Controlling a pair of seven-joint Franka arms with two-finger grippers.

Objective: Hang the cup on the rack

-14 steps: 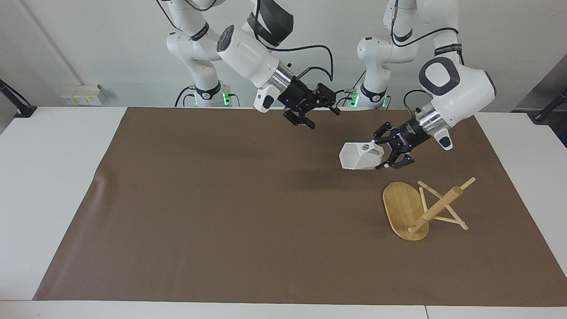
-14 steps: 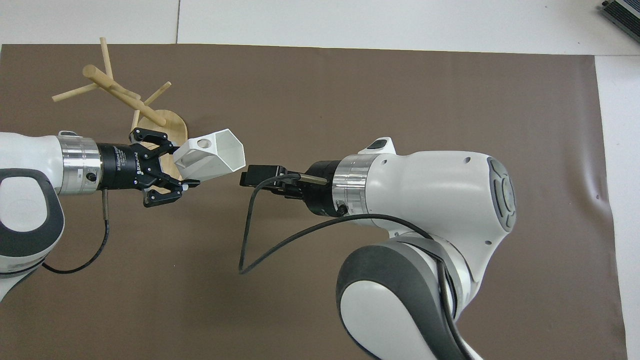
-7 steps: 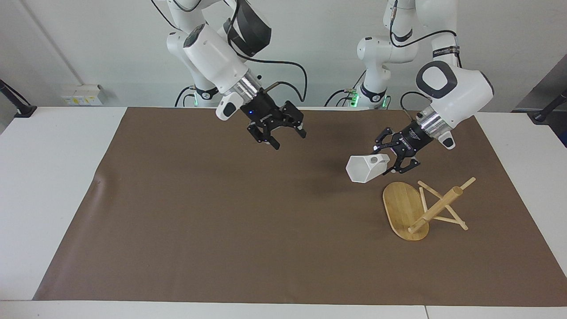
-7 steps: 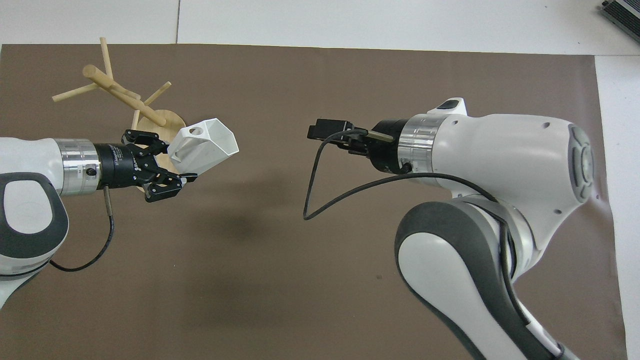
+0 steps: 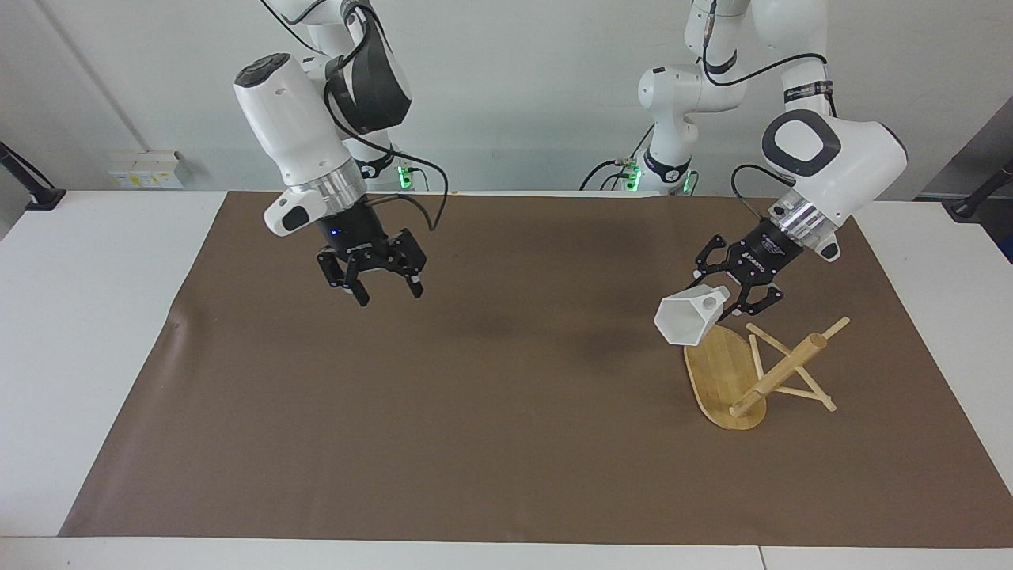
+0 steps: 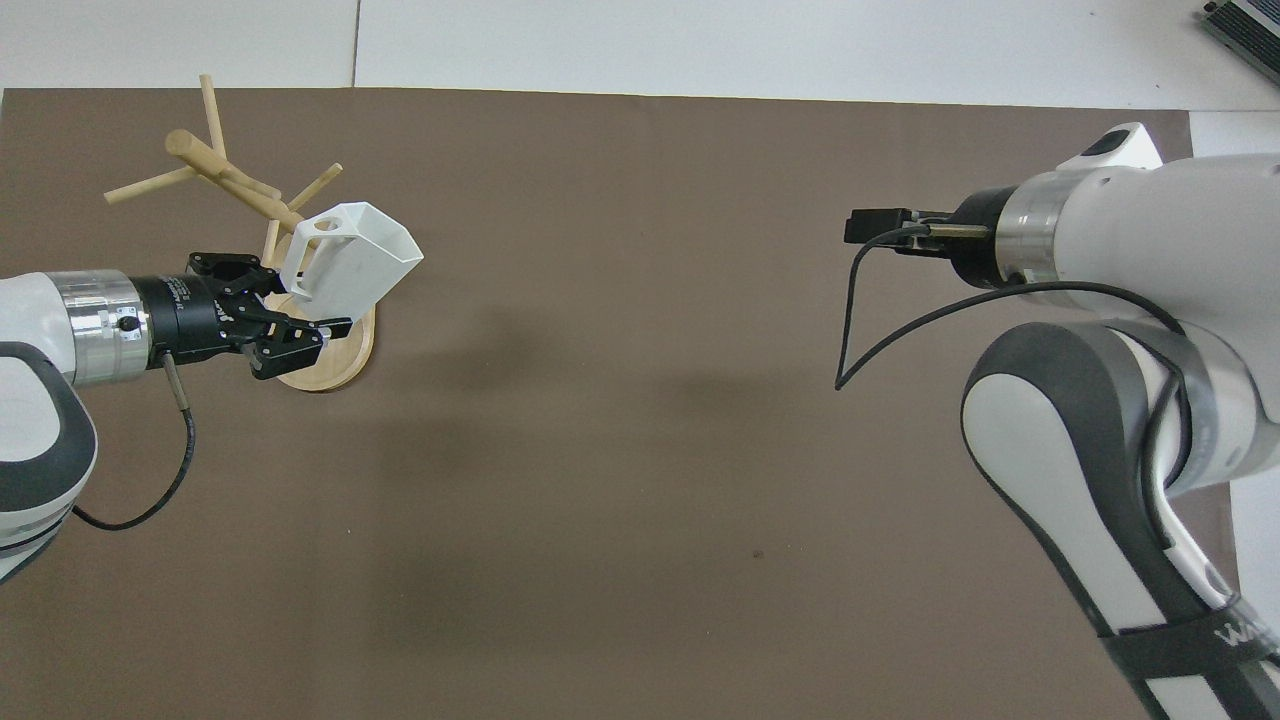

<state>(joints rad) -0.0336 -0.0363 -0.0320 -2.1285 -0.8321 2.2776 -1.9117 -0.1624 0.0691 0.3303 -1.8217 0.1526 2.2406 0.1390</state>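
Two arms: left gripper (image 5: 732, 286) holds the white faceted cup (image 5: 687, 318) in the air at right of the facing view; right gripper (image 5: 380, 279) moves quickly over bare brown mat (image 5: 491, 412) at upper left.
Left fingers: pinching the cup at its handle end, mouth tipped down and away from the wrist.
Right fingers: spread, nothing between them.
Cup place: over the edge of the bamboo rack's (image 5: 756, 372) oval base, not on any peg.
Rack: post stands upright, pegs stick out at odd angles; base lies flat on the mat.
Step in hand: carry the handle hole to a peg tip.
Doing it well: judged, pick an upward-pointing peg, line the hole with it, slide on slowly, avoid knocking the rack.
Hard to tell: in the overhead view the cup (image 6: 345, 255) covers part of the rack (image 6: 250, 195).
Cut off: right gripper's fingertips hidden in the overhead view.
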